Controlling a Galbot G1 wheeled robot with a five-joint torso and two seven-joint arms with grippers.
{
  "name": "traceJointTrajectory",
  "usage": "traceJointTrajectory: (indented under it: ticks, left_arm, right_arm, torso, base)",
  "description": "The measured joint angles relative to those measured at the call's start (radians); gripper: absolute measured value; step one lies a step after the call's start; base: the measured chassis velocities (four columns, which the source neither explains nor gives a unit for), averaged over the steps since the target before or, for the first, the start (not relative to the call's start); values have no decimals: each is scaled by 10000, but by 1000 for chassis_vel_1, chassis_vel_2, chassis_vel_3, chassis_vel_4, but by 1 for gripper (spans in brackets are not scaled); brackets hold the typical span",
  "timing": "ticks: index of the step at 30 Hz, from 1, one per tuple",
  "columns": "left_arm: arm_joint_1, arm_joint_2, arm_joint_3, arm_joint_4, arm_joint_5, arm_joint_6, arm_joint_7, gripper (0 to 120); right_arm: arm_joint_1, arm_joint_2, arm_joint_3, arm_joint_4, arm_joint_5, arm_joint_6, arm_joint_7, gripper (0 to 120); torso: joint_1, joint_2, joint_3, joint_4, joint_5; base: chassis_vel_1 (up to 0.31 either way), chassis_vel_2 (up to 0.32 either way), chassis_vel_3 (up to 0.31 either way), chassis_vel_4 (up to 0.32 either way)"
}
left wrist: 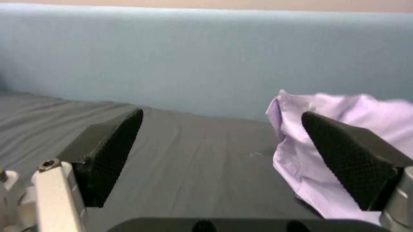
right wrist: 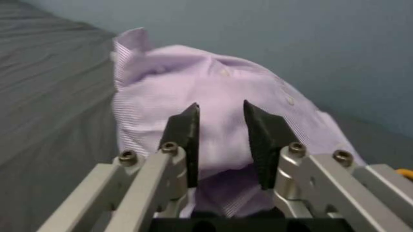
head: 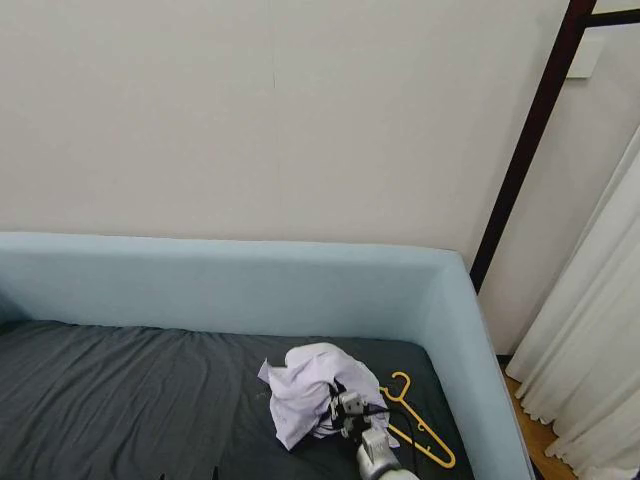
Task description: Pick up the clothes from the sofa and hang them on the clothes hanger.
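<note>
The right claw (right wrist: 219, 110) is sitting low over the seat with its jaws drawn narrow, and it looks to be letting go of a raised fold of the crumpled lavender cotton shirt (head: 305, 385), though cloth is still filling the gap between the pads and bunching under the palm. The shirt is lying in a heap on the dark grey seat cushion (head: 120, 400), towards the right end of the pale blue upholstered sofa (head: 230, 285). Just beside the heap, on the side nearer the sofa's arm, a yellow plastic clothes hanger (head: 425, 425) is lying flat on the same cushion.

The left claw (left wrist: 229, 154) is hovering just above the cushion with its jaws spread wide and nothing between them, the shirt's edge showing past one of its pads.

Farther off, a black metal rack pole (head: 530, 130) is leaning up the wall beyond the sofa's end, with a white curtain (head: 590, 350) hanging beside it.

To my eye the shirt is being let go and is still lying on the seat. The next move is calling for the right claw to go to the yellow hanger and close on it.
</note>
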Motion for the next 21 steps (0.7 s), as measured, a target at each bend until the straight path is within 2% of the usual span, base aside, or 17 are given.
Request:
traceJointTrajectory:
  ticks: [2,3,8,10,13,14,15,18,21]
  left_arm:
    - [-14,10,9,3,4,9,0,96]
    - [-14,10,9,3,4,9,0,96]
    - [20,11,0,3,46,6,-2,96]
    - [29,5,-2,3,54,1,-3,96]
    - [48,-80,1,20,139,-20,-3,96]
    - [48,-80,1,20,139,-20,-3,96]
    - [48,-104,10,20,162,-20,-8,96]
    - [43,-137,38,41,232,-6,-3,96]
    - [39,-155,36,73,247,2,-6,96]
  right_arm:
    - [-403,-450,-18,530,-146,-40,-105,40]
    - [-403,-450,-18,530,-146,-40,-105,40]
    - [-637,-1033,573,1397,72,-56,-231,64]
    - [-562,-1088,620,1482,196,-103,-230,67]
    - [459,-1251,680,1476,1162,-833,-250,80]
    - [459,-1251,680,1476,1162,-833,-250,80]
    - [901,-1282,582,1265,1434,-1145,-368,85]
    - [2432,-1411,-103,428,2029,-1810,-1400,97]
    - [3357,-1478,-692,-128,2517,-2397,-2661,100]
  torso:
    - [0,0,0,0,-4]
    - [0,0,0,0,-4]
    - [-1,0,0,-1,-1]
    - [-1,0,0,0,-1]
    - [-1,0,0,1,-1]
    - [-1,0,0,1,-1]
    - [-1,0,0,3,-2]
    - [0,0,2,5,-2]
    - [0,-1,2,3,-3]
  base:
    - [0,0,0,0]
    - [0,0,0,0]
    - [0,0,0,0]
    - [0,0,0,0]
    - [0,0,0,0]
    - [0,0,0,0]
    - [0,0,0,0]
    - [0,0,0,0]
    - [0,0,0,0]
